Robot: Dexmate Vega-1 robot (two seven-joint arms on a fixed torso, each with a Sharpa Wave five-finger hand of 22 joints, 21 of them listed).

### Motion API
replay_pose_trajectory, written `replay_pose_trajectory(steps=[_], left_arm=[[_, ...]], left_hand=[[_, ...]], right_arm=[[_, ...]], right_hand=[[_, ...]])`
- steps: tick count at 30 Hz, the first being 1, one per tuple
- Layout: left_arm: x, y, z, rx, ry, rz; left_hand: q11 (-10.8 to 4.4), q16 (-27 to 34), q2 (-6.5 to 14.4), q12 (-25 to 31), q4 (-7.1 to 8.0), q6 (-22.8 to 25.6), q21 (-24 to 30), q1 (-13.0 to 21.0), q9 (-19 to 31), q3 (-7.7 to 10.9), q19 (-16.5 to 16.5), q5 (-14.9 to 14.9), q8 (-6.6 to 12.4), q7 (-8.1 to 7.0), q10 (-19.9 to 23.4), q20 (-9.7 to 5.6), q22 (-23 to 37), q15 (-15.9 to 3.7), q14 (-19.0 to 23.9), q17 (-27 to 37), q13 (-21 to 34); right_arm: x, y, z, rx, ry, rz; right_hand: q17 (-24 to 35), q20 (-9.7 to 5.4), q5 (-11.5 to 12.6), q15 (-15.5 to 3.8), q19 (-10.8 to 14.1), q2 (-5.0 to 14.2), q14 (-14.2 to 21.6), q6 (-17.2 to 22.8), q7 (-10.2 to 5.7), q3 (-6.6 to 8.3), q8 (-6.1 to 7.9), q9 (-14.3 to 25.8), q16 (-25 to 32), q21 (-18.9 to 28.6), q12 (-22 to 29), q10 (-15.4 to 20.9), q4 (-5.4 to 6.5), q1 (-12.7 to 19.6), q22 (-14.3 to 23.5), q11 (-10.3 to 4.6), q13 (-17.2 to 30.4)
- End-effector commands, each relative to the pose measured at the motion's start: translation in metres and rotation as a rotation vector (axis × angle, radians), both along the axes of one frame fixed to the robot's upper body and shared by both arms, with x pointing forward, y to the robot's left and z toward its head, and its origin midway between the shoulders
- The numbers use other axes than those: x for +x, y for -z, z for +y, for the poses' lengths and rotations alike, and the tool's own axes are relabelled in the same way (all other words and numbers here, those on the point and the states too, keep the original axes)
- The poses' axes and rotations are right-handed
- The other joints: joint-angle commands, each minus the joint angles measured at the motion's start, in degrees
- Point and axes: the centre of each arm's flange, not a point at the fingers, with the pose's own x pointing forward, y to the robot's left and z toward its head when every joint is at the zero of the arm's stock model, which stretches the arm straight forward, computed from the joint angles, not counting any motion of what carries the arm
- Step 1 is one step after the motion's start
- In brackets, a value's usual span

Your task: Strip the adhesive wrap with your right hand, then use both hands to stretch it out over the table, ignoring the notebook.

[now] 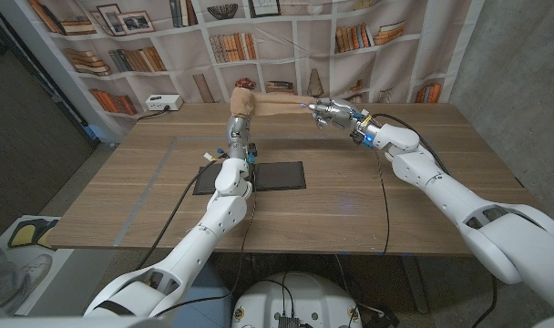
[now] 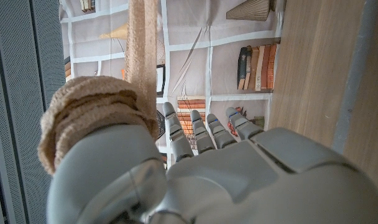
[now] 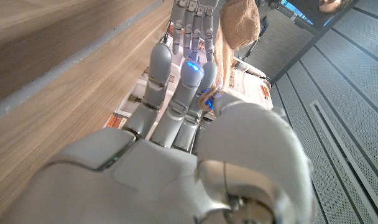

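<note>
Head view | wrap roll [image 1: 243, 95] around left thumb [image 1: 238, 126], above far desk [image 1: 149, 196] | unrolled strip [image 1: 284, 105] runs level to right hand [image 1: 327, 113], which pinches its end | long axis left-right, hands apart | notebook [image 1: 251, 177] untouched

Left robot hand partly hidden behind wrap roll
</note>
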Motion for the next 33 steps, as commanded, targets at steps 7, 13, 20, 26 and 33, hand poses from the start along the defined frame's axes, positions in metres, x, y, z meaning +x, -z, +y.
replay_pose_trajectory(steps=[7,13,20,26,33], left_arm=[[0.001,-0.001,0.01,0.006,0.03,-0.003],[0.006,-0.001,0.013,0.029,0.077,-0.008],[0.013,-0.003,0.014,0.063,0.143,-0.026],[0.019,-0.005,0.015,0.103,0.209,-0.039],[0.016,-0.005,0.017,0.11,0.208,-0.039]], left_hand=[[0.98,-0.4,-0.7,-0.4,0.58,-1.0,-0.6,-2.0,0.0,-2.05,-0.3,0.8,-0.61,0.95,-0.5,0.53,0.4,0.64,-0.3,0.3,-0.2],[1.08,-0.7,-1.8,-0.9,1.08,-2.3,-1.2,-3.8,0.0,-3.93,-0.9,1.1,-1.23,1.01,-1.6,0.62,0.4,1.18,-1.3,0.4,-0.3],[1.13,-1.0,-3.8,-1.6,1.31,-5.3,-2.0,-6.4,-0.1,-6.58,-2.0,0.8,-2.31,1.46,-4.0,0.99,0.4,2.09,-2.9,0.4,-0.5],[1.35,-1.3,-5.3,-2.2,1.19,-8.6,-2.5,-8.0,-0.1,-7.82,-3.3,0.3,-3.03,1.94,-6.1,1.55,0.5,3.25,-5.0,0.4,-0.7],[1.51,-1.2,-5.7,-2.2,1.12,-8.9,-2.5,-8.2,-0.1,-7.93,-3.3,0.2,-2.96,2.24,-6.3,1.76,0.5,3.35,-5.1,0.4,-0.7]], right_arm=[[0.004,0.006,-0.034,0.067,0.124,0.014],[0.004,0.008,-0.036,0.086,0.155,0.012],[0.0,0.012,-0.044,0.121,0.205,0.015],[-0.002,0.014,-0.052,0.144,0.242,0.011],[-0.007,0.015,-0.067,0.171,0.286,0.003]], right_hand=[[-0.1,-8.16,0.0,-1.32,-0.4,-0.06,-0.5,0.4,-0.13,0.65,-0.21,0.3,0.8,0.8,0.0,0.3,-0.01,-0.6,-0.4,-0.18,-0.1],[-0.1,-8.17,0.0,-1.32,-0.6,-0.07,-0.7,0.4,-0.12,0.78,-0.3,0.3,0.9,1.0,0.1,0.2,0.01,-0.7,-0.6,-0.29,0.0],[-0.1,-8.17,0.0,-1.32,-0.6,-0.06,-0.8,0.5,-0.12,0.95,-0.34,0.4,1.2,1.3,0.2,0.2,0.07,-1.0,-0.8,-0.27,0.2],[-0.1,-8.17,0.0,-1.32,-0.7,-0.06,-0.8,0.4,-0.13,1.05,-0.39,0.5,1.4,1.4,0.2,0.3,0.08,-1.1,-0.9,-0.32,0.2],[-0.1,-8.17,0.0,-1.32,-0.8,-0.09,-0.9,0.6,-0.21,1.17,-0.41,0.5,1.6,1.6,0.4,0.2,0.08,-1.2,-1.0,-0.15,0.5]])
